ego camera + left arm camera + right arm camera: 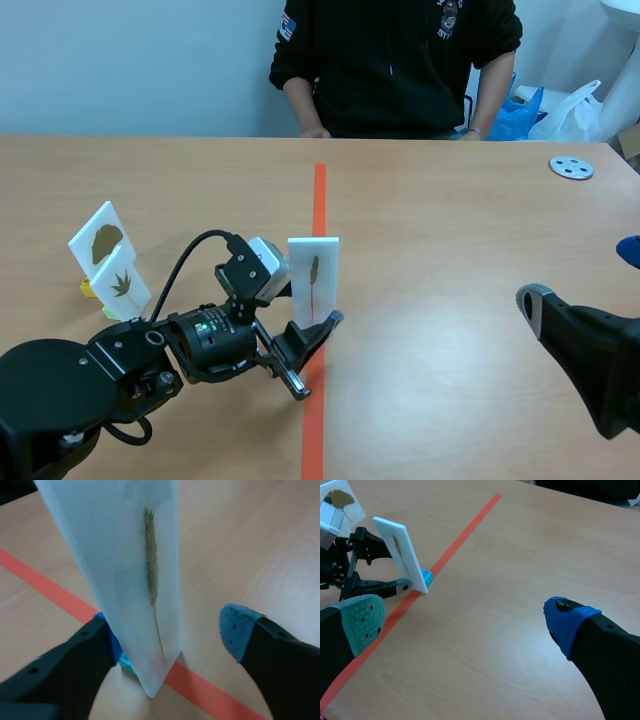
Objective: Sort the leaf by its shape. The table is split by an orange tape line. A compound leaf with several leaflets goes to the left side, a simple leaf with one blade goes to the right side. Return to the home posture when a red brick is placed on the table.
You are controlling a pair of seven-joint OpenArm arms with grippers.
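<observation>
White rectangular card w/ a narrow brownish-green leaf [313, 280] stands upright right on the orange tape line [319, 200] of the light wooden table [450, 220], approx. mid-table, w/ a small cyan base block [426, 576] at its foot. The leaf is one slim blade on a thin stalk, no separate leaflets visible. The left gripper [167, 630] sits low around the card's foot w/ fingers spread. One finger is close against the card's side, its blue pad partly hidden behind the card; cannot tell if it touches. The other finger is well apart on the opp. side w/ bare table in between, so no clamp on the card. The right gripper [465, 617] hangs over the right half of the table, well apart from the card, fingers wide apart, nothing between them; one pad is grey-green, the other blue. On the left half, near the left arm, 2 more cards stand tilted: a white card w/ a fan-shaped leaf [100, 240] and, just in front of it, a white card w/ a pointed star-like leaf [122, 283], w/ a bit of yellow base [88, 289] at their foot. At the far right of the table lies a grey round disc w/ holes [571, 167]. A person in a black top [390, 70] sits across the table.
</observation>
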